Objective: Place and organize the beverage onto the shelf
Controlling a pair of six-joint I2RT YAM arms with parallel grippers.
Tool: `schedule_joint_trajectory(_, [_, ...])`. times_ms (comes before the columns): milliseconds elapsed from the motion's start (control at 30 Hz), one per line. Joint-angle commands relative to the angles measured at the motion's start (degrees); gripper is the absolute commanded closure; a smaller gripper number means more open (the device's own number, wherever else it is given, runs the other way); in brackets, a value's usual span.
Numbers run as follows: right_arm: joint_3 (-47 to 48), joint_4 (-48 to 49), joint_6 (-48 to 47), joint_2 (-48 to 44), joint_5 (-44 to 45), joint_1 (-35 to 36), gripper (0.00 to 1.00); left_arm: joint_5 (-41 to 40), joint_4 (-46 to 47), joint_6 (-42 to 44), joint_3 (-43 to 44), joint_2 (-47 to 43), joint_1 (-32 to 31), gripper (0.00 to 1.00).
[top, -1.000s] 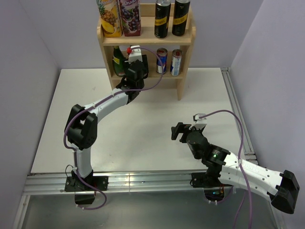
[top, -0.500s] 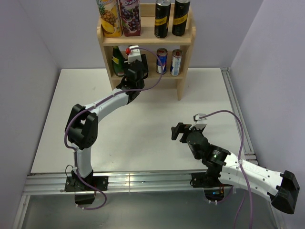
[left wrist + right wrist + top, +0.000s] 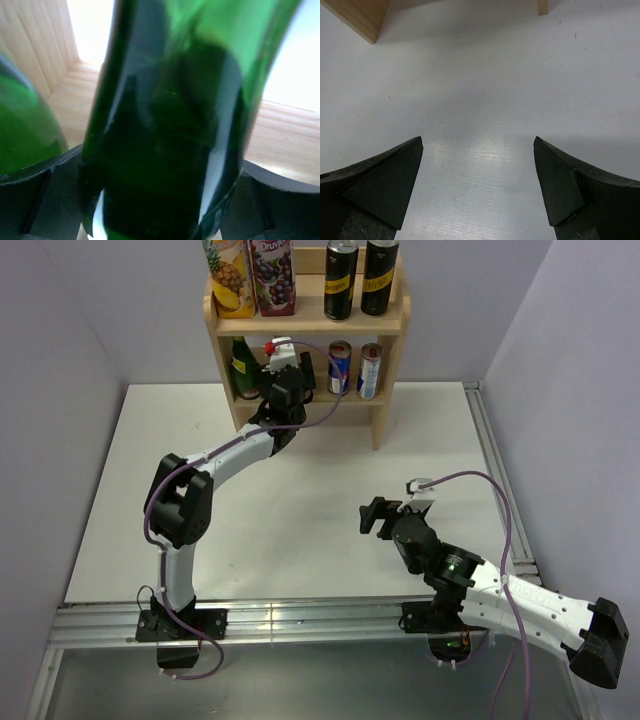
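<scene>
White table [image 3: 300, 470], near side, well short of the shelf [image 3: 386, 420]: right gripper [image 3: 477, 145] hangs low over the bare surface. Its fingers [image 3: 385, 175] are spread wide with nothing between them. One foot of the shelf's side panel shows at the far left corner of that wrist view, well apart from the fingertips.

Left arm reaches out to the shelf front. Left gripper [image 3: 292, 378] sits at the lower tier, left half.

Wrist view there: green bottle [image 3: 165, 125] upright, filling the gap between the two dark fingers [image 3: 35, 200], one on each side of its body. Finger edges meet the glass outline; cannot tell whether they press it or stand just clear. Pale wood of the tier floor and side panel shows behind. Second green bottle [image 3: 22, 125] stands just beside the first, toward the shelf's left panel.

Lower tier, right half: two slim cans [image 3: 340, 367] side by side, upright.

Top tier: two juice cartons [image 3: 232, 278] at the left, two black cans [image 3: 341, 280] at the right, all upright.
</scene>
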Motion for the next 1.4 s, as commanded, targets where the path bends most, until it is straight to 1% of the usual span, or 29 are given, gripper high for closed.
schedule_joint_trajectory(0, [-0.4,2.4,-0.3,-0.7,0.9,0.5,0.02,-1.0,1.0,-0.6,4.3,0.8,2.9,0.07])
schedule_joint_trajectory(367, [-0.4,2.4,-0.4,-0.7,1.0,0.4,0.02,0.5,0.3,-0.4,3.1,-0.3,2.1,0.06])
schedule_joint_trajectory(833, [-0.7,2.4,-0.4,-1.5,0.8,0.4,0.02,-2.4,3.3,1.9,-2.8,-4.6,-0.4,0.05])
schedule_joint_trajectory(1367, [-0.8,2.4,-0.3,-1.7,0.8,0.4,0.02,-1.0,4.6,2.0,-10.6,-8.9,-1.4,0.05])
